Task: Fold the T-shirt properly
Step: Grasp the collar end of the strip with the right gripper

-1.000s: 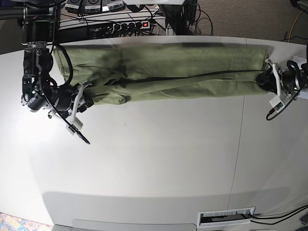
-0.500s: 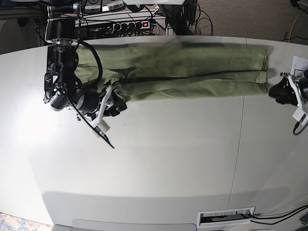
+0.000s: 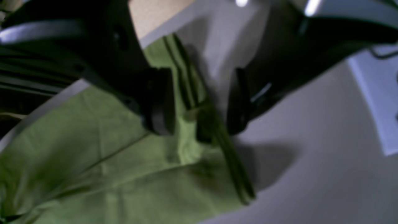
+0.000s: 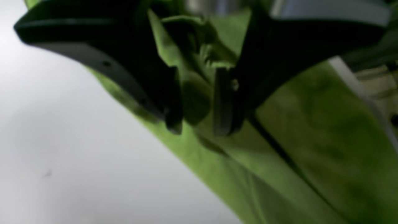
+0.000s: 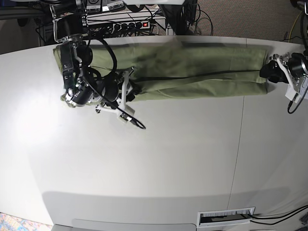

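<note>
The olive-green T-shirt [image 5: 192,72] lies as a long folded band along the table's far edge. My right gripper [image 5: 132,89], on the base view's left, is part open over a bunched fold of the shirt [image 4: 311,140]. In the right wrist view the cloth fills the gap between its fingers [image 4: 174,102]. My left gripper [image 5: 266,72] is at the shirt's right end. Its jaws stand open astride the dark hem edge [image 3: 214,130], with one finger [image 3: 158,105] over the cloth [image 3: 93,155] and the other over bare table.
The white table [image 5: 154,159] has a seam line on its right part. A power strip with a red light [image 5: 137,24] and cables lie behind the far edge. A slotted vent [image 5: 226,216] is at the front. A white sheet [image 3: 379,102] lies near the left gripper.
My right gripper has moved to the right along the shirt. My left gripper drew off the shirt's right end, then came back to it.
</note>
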`<state>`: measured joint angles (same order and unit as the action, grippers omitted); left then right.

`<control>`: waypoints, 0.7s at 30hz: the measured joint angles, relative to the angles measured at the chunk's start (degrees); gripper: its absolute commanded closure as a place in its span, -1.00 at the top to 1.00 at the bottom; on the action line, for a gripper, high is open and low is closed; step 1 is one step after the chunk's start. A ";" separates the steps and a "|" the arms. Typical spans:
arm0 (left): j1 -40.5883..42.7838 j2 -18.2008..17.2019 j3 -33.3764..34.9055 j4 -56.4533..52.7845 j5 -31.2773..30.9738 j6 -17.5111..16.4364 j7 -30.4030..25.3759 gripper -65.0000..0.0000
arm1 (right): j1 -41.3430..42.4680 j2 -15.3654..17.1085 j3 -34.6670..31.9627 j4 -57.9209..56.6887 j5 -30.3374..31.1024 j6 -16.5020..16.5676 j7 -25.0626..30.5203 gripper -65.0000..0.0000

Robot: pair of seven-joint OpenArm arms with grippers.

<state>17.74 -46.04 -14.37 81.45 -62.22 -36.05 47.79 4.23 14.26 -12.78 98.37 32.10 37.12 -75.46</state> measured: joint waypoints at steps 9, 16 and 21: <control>-0.15 1.86 -0.02 0.02 2.51 2.58 -0.48 -0.09 | -2.69 0.35 -0.15 0.02 -2.01 0.00 1.07 -0.52; -0.15 1.88 -0.02 0.02 2.45 2.58 -0.66 -0.09 | -2.62 0.31 -0.11 0.02 -2.03 0.00 0.68 -0.52; -0.15 1.92 -0.02 0.02 2.43 2.58 -0.66 -0.09 | -2.62 0.33 -0.11 0.02 -1.84 -0.02 0.68 -0.52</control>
<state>17.58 -44.12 -14.39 81.47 -59.79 -33.47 47.13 1.61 14.59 -12.88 98.39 30.26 37.10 -74.78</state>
